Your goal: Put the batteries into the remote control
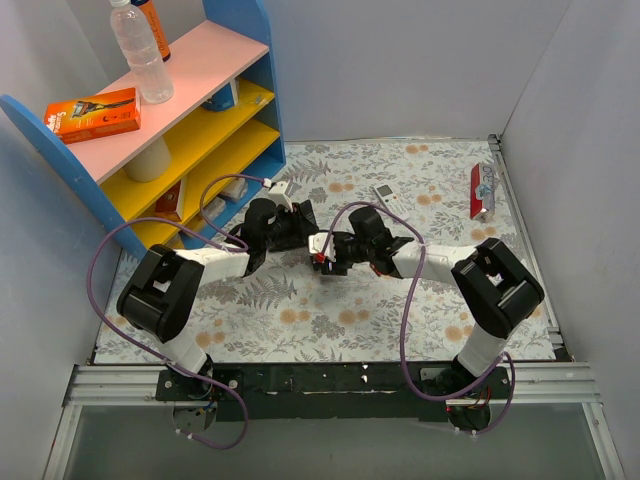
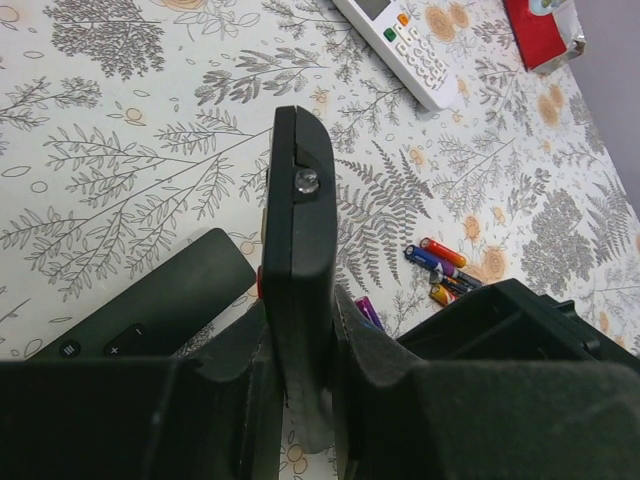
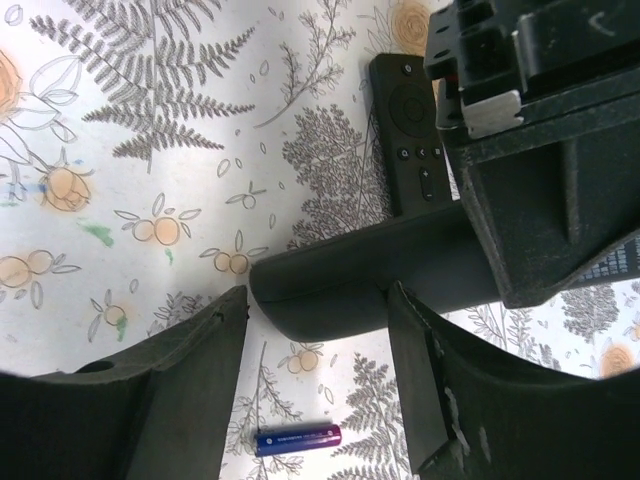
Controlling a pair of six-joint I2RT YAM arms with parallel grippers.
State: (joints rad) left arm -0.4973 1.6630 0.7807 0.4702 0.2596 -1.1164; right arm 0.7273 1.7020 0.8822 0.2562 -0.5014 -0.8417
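You face a robot lab cell: grey panels (image 1: pixel 400 60), floral cloth (image 1: pixel 330 320), toy-bright shelf (image 1: pixel 210 55), aluminium rail (image 1: pixel 130 385).

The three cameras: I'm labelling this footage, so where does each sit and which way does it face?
Top: above and behind the arms, looking down on the table; both arms show.
Left wrist: on the left gripper, looking along its fingers clamped on a black bar.
Right wrist: on the right gripper, looking down between its open fingers.
Both wrist views share the bar and the buttoned remote.
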